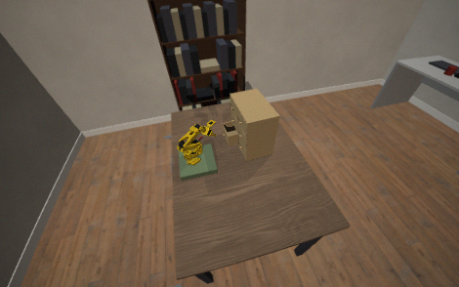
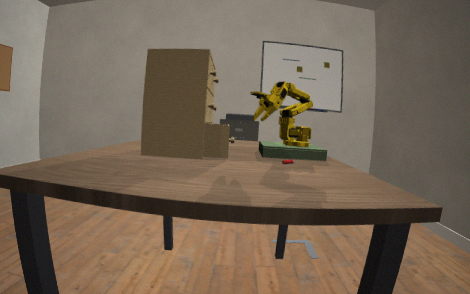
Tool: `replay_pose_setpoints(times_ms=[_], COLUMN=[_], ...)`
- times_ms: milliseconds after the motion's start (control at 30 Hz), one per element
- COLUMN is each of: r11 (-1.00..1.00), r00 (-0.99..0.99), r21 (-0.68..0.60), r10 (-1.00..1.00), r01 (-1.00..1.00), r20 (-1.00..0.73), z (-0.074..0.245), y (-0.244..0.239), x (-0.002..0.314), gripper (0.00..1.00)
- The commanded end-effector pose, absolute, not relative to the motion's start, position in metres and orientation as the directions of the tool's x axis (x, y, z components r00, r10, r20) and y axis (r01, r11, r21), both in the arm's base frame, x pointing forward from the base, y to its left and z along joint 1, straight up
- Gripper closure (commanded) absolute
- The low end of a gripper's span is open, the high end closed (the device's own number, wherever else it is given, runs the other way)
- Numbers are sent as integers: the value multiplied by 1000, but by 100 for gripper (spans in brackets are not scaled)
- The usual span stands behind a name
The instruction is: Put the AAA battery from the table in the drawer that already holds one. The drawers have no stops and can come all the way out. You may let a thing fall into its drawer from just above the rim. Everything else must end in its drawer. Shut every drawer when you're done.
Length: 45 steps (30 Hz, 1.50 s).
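One tan drawer cabinet (image 2: 175, 100) stands on the bench (image 2: 150, 175), with one drawer (image 2: 216, 140) at its bottom pulled out and the others shut. One small red battery (image 2: 287, 161) lies on the bench just in front of the green base plate (image 2: 315, 154), long axis roughly across the exterior view. One yellow arm (image 2: 295, 107) holds its pincer (image 2: 261, 111) in the air between plate and cabinet, widely parted and empty, well above the battery
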State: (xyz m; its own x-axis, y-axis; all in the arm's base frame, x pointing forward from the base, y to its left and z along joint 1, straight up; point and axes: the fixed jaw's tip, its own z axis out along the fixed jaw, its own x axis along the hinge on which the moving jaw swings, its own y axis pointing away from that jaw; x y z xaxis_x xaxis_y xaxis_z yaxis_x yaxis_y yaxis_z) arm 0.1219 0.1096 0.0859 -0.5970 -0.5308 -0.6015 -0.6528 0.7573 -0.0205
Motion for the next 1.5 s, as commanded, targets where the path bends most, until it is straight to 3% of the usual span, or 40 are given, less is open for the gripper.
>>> replay_pose_setpoints(times_ms=[0, 700, 1467], r11=[744, 666, 672], r00=[-550, -329, -320], r21=[-12, 24, 24], r10=[-505, -336, -321], r01=[-668, -746, -740], r20=[-665, -882, -891], z=[83, 77, 76], y=[119, 155, 158], x=[125, 124, 130], gripper=[79, 79, 79])
